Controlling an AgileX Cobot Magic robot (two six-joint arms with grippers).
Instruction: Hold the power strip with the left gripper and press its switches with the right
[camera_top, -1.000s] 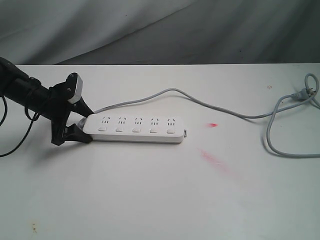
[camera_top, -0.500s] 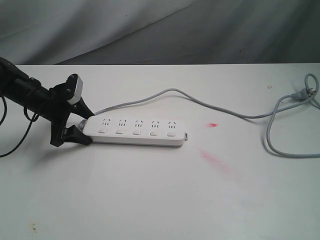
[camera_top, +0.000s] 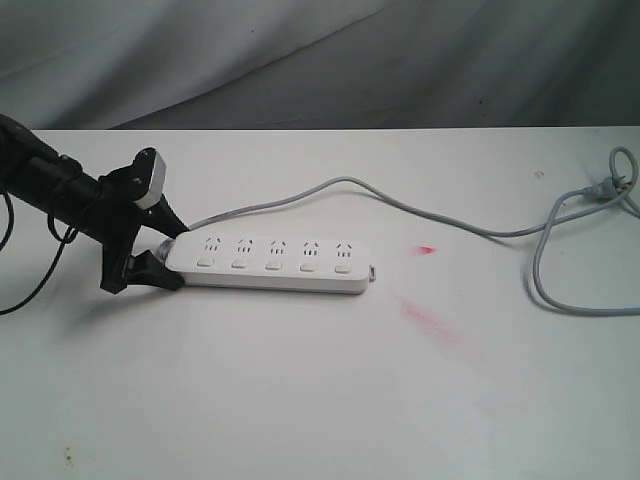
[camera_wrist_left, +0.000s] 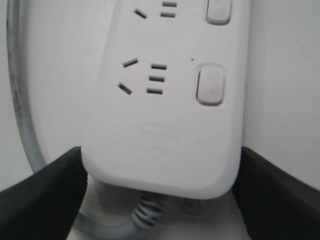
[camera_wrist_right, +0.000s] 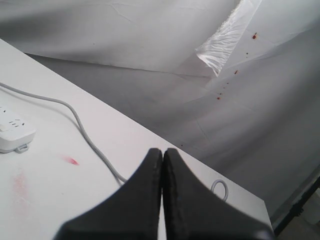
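The white power strip (camera_top: 270, 262) lies flat on the table, its row of switches (camera_top: 272, 261) along the near side. My left gripper (camera_top: 175, 252) is shut on its cord end, one black finger on each long side. In the left wrist view the strip (camera_wrist_left: 165, 125) fills the space between the fingers (camera_wrist_left: 50, 190), with the nearest switch (camera_wrist_left: 210, 84) in plain sight. My right gripper (camera_wrist_right: 162, 150) is shut and holds nothing, hanging above the table far from the strip (camera_wrist_right: 12, 132). It does not show in the exterior view.
The grey cord (camera_top: 400, 205) runs from the strip's left end across the table to loops and the plug (camera_top: 612, 185) at the far right. Red smears (camera_top: 425, 318) mark the white table right of the strip. A grey cloth hangs behind.
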